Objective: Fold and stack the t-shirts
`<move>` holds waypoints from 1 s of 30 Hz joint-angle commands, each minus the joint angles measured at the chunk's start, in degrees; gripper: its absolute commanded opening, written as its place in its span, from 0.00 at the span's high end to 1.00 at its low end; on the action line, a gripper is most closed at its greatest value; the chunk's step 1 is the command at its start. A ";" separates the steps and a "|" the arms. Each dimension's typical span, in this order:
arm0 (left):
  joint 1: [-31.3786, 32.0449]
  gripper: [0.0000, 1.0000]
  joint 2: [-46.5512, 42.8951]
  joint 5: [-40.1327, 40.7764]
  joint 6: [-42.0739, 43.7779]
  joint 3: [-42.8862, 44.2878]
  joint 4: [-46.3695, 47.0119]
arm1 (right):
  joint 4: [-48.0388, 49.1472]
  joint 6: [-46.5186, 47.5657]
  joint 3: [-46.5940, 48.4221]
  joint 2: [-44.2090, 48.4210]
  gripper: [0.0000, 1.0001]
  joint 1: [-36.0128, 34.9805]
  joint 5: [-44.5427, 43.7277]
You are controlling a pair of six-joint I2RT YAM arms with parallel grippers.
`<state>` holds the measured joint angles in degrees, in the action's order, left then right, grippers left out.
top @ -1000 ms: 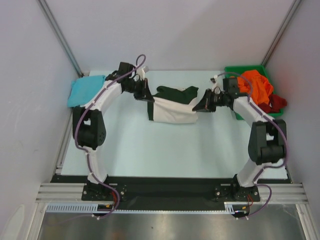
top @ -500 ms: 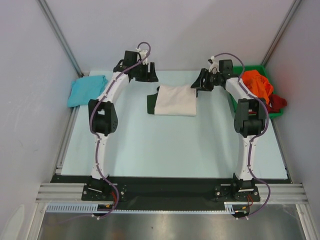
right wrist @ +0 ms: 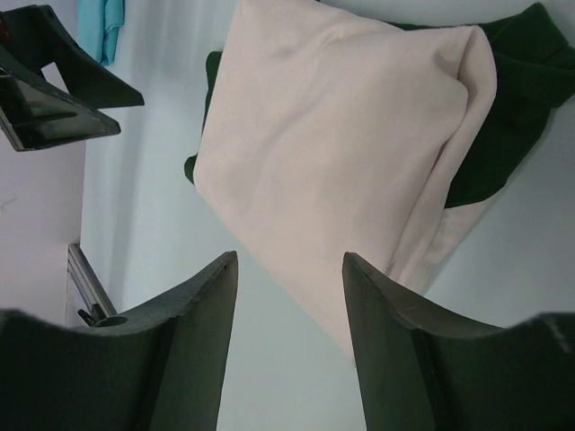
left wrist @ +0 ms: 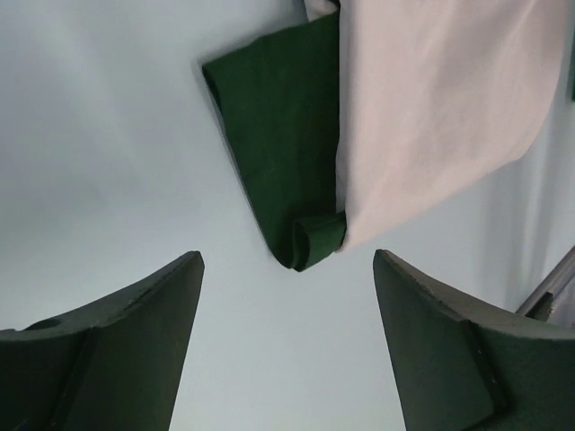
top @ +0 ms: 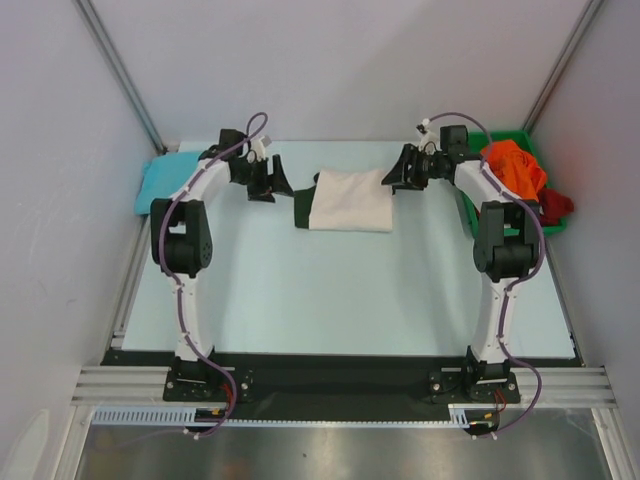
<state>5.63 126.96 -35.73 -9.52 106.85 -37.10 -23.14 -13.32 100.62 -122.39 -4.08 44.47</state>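
Observation:
The cream t-shirt (top: 350, 200) lies folded flat at the back middle of the table, plain side up, with a dark green sleeve (top: 302, 208) sticking out on its left. My left gripper (top: 272, 182) hangs open just left of it, holding nothing. In the left wrist view the sleeve's rolled end (left wrist: 310, 242) lies just ahead of the open left gripper (left wrist: 287, 260). My right gripper (top: 398, 172) stands open at the shirt's back right corner. In the right wrist view the cream cloth (right wrist: 341, 117) spreads ahead of the empty right gripper (right wrist: 289, 260).
A teal t-shirt (top: 160, 182) lies at the back left. A green bin (top: 465, 140) at the back right holds an orange t-shirt (top: 512, 165), and a dark red one (top: 555, 207) hangs over its edge. Grey walls close in both sides.
Both grippers opened and let go of the cream shirt, which now lies folded over with its plain side up. The left gripper has drawn back to the left.

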 commanded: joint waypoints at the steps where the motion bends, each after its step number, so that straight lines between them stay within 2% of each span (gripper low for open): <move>1: 1.23 0.18 0.22 -4.36 -1.38 -0.06 1.24 | 0.99 -1.18 1.77 -3.82 0.45 -0.14 1.94; 9: 1.49 0.18 7.68 -4.00 -1.03 6.44 0.27 | 1.78 -1.53 7.04 -9.18 0.46 -0.67 1.77; 15: 1.23 0.18 10.86 -4.09 -1.47 8.37 0.63 | -1.11 -1.09 9.07 -8.92 0.48 -1.99 1.15; 19: 1.23 0.19 12.43 -6.81 -3.04 8.55 1.68 | -2.09 -1.00 8.37 -7.87 0.49 -2.78 1.85; 30: 3.95 0.20 18.23 -11.64 -4.72 12.50 3.88 | -1.83 -1.97 6.96 -12.61 0.48 -1.99 -0.52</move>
<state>7.81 142.34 -45.93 -13.74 117.89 -34.20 -24.60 -14.81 107.37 -133.32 -7.03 45.04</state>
